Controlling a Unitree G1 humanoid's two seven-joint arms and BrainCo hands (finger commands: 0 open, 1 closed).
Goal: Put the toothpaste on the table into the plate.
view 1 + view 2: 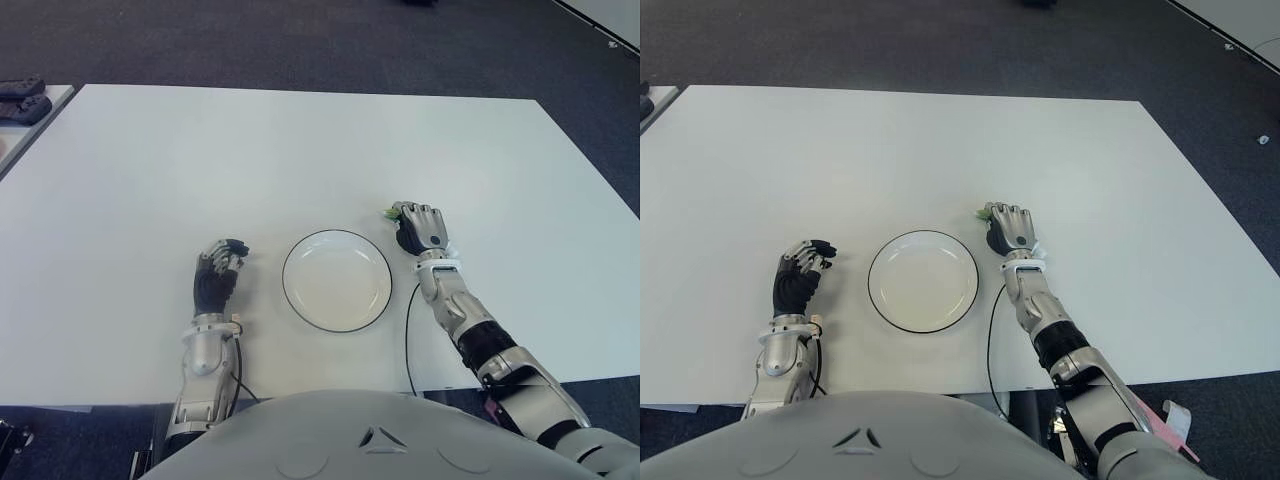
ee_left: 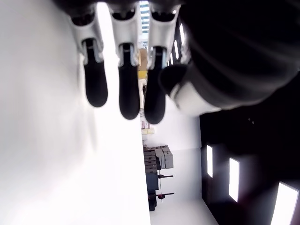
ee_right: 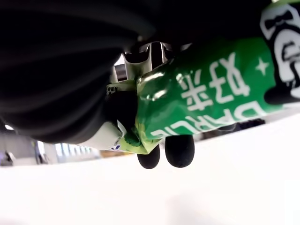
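1. Right hand [image 1: 421, 228]: fingers curled around the green toothpaste [image 3: 206, 96] tube, just beside the plate's right rim, low over the counter [image 1: 300, 150].
2. Toothpaste: held in the right hand, outside the plate [image 1: 337, 280].
3. Left hand [image 1: 217, 273]: fingers loosely extended, holding nothing, left of the plate.

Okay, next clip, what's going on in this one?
A humanoid robot is moving a green toothpaste tube to a white plate on a white table. Its right hand is closed around the tube, just off the plate's right rim, and only a bit of green shows past the fingers from above. The plate holds nothing yet. The left hand shows to the left of the plate, fingers relaxed and holding nothing.
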